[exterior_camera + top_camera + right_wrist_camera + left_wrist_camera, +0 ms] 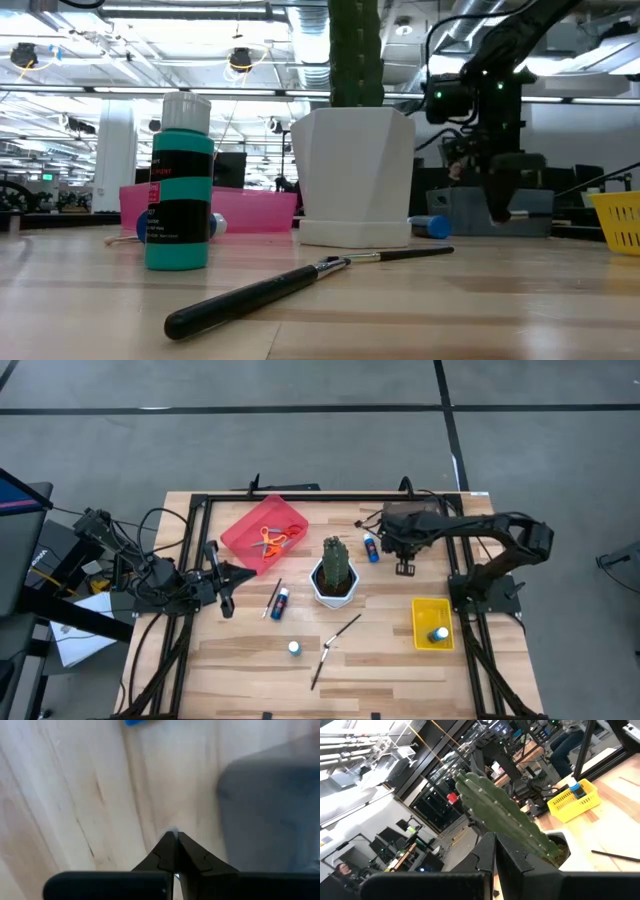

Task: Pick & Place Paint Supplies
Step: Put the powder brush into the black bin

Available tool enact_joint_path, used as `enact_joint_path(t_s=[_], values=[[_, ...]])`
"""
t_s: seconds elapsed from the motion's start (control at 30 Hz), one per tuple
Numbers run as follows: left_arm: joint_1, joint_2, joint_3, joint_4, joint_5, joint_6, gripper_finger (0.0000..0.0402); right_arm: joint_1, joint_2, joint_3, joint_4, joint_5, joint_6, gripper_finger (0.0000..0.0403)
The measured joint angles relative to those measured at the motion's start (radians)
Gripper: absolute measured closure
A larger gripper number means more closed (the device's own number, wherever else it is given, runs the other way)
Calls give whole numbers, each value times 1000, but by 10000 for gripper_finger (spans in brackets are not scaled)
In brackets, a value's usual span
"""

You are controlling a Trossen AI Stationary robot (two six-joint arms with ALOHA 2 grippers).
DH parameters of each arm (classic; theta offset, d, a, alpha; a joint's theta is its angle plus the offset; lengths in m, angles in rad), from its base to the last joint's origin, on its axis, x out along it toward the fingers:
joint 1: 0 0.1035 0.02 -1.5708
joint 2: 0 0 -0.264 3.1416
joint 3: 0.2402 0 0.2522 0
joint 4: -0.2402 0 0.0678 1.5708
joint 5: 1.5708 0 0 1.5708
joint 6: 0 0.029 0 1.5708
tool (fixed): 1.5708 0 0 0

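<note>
My right gripper is shut and points down at bare wood near the table's far edge. A blue bottle lies just to its left. My left gripper is shut, held level at the table's left and aimed at the cactus. A second blue bottle lies beside a thin brush. An upright bottle stands near two dark brushes. Orange scissors lie in the red tray. Another bottle stands in the yellow basket.
The cactus in its white pot stands mid-table between the arms. A black frame runs along the table's far edge and sides. Cables and gear lie off the left edge. Bare wood shows along the near edge.
</note>
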Motion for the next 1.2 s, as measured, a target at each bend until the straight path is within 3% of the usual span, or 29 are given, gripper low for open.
enact_joint_path(t_s=[0.3, 0.73, 0.93, 1.2], values=[[0, 0, 0, 0, 75, 0, 395, -3, -124, 1, 93, -6, 39, 402], [0, 0, 0, 0, 75, 0, 395, -105, -6, 3, 293, -3, 39, 403], [0, 0, 0, 0, 75, 0, 395, -112, -22, 34, 210, -30, 54, 403], [0, 0, 0, 0, 75, 0, 395, -84, -175, 66, 197, -137, 138, 403]])
